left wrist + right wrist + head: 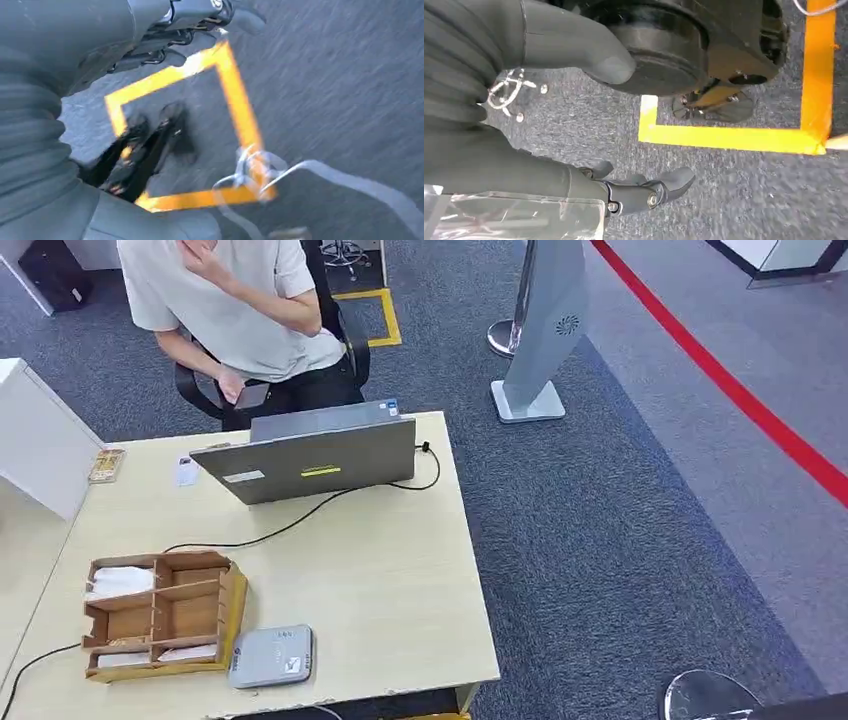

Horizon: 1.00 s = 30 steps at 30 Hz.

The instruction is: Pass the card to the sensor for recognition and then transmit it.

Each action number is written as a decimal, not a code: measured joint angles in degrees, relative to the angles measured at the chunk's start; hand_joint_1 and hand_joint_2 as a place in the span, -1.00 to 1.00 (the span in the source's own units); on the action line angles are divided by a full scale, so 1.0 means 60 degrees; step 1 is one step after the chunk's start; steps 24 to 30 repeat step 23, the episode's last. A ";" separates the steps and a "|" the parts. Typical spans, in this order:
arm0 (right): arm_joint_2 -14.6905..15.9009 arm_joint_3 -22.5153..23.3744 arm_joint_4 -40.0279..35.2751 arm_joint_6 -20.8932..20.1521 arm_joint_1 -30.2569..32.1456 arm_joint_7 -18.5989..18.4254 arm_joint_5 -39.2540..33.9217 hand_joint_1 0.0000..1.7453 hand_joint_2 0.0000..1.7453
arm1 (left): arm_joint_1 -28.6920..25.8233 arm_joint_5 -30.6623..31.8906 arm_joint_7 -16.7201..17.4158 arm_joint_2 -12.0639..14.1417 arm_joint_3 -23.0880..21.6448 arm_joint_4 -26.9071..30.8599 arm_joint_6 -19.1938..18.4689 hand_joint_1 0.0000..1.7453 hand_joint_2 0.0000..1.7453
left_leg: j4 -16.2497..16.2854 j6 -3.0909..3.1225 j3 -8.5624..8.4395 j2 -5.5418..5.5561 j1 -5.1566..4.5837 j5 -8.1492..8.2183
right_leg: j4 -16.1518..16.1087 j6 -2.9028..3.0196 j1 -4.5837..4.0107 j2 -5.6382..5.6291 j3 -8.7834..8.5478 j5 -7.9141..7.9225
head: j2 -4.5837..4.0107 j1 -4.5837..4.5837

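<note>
Hanging over carpet (734, 200), both hands, left (165, 35) and right (644, 192), spread, gripping nothing.

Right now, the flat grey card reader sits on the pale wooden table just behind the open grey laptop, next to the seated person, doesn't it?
Not quite. The flat grey card reader lies on the pale wooden table at its near edge, beside the brown wooden compartment organizer, well apart from the open grey laptop. The laptop does stand at the far side, by the seated person. The head view shows this.
</note>
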<state>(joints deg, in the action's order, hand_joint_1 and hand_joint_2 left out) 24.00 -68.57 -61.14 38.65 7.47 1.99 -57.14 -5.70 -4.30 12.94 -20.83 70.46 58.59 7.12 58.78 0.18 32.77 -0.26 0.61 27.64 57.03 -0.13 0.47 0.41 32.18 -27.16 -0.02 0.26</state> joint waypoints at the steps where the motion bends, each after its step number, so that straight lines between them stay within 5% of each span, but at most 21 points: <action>1: -0.0022 0.0058 0.0091 -0.0091 -0.0031 0.0011 0.0110 -1.00 1.00 | -0.0027 -0.0033 -0.0029 0.0029 -0.0299 -0.0204 0.0004 -1.00 1.00 | 0.0000 0.0000 0.0001 -0.0001 0.0001 0.0000 | 0.0000 0.0000 0.0000 -0.0001 -0.0005 0.0001 | 0.0000 0.0000; 4: -0.0105 0.0411 0.0401 -0.0404 -0.0095 0.0015 0.0601 -1.00 1.00 | -0.0060 -0.0062 -0.0156 0.0142 -0.1126 -0.0769 -0.0004 -1.00 1.00 | 0.0000 0.0000 -0.0006 -0.0009 0.0004 0.0000 | 0.0001 0.0006 -0.0001 -0.0008 -0.0007 0.0007 | 0.0000 0.0008; 5: -0.0145 0.0535 0.0492 -0.0513 -0.0107 0.0015 0.0751 -1.00 -1.00 | -0.0087 -0.0059 -0.0193 0.0182 -0.1348 -0.0911 -0.0025 -1.00 1.00 | 0.0000 -0.0002 -0.0006 -0.0008 0.0006 -0.0001 | 0.0001 0.0006 -0.0002 -0.0008 -0.0006 0.0007 | 0.0000 0.0007; 10: -0.0422 0.1354 0.0995 -0.1100 -0.0124 0.0004 0.1599 -1.00 -1.00 | -0.0201 0.0003 -0.0386 0.0438 -0.2460 -0.1542 -0.0113 -1.00 1.00 | 0.0000 -0.0003 -0.0005 -0.0006 0.0008 -0.0002 | 0.0002 0.0007 -0.0003 -0.0007 -0.0005 0.0006 | 0.0000 0.0008; 11: -0.0473 0.1551 0.1104 -0.1217 -0.0126 0.0000 0.1774 -1.00 -1.00 | -0.0209 0.0014 -0.0408 0.0506 -0.2657 -0.1655 -0.0149 -1.00 -1.00 | 0.0000 -0.0003 -0.0004 -0.0006 0.0009 -0.0002 | 0.0002 0.0007 -0.0006 -0.0007 -0.0005 0.0006 | 0.0000 0.0011; 23: -0.1231 0.3844 0.2325 -0.2558 -0.0083 -0.0076 0.3765 -1.00 -1.00 | -0.0323 0.0193 -0.0864 0.1174 -0.4884 -0.2654 -0.0404 -1.00 -1.00 | 0.0000 -0.0002 -0.0001 -0.0005 0.0007 -0.0002 | 0.0002 0.0006 -0.0011 -0.0007 -0.0003 0.0006 | 0.0000 0.0011; 30: -0.1231 0.3844 0.2325 -0.2558 -0.0083 -0.0076 0.3765 -1.00 -1.00 | -0.0323 0.0193 -0.0864 0.1174 -0.4884 -0.2654 -0.0404 -1.00 -1.00 | 0.0000 -0.0002 -0.0001 -0.0005 0.0007 -0.0002 | 0.0002 0.0006 -0.0011 -0.0007 -0.0003 0.0006 | 0.0000 0.0011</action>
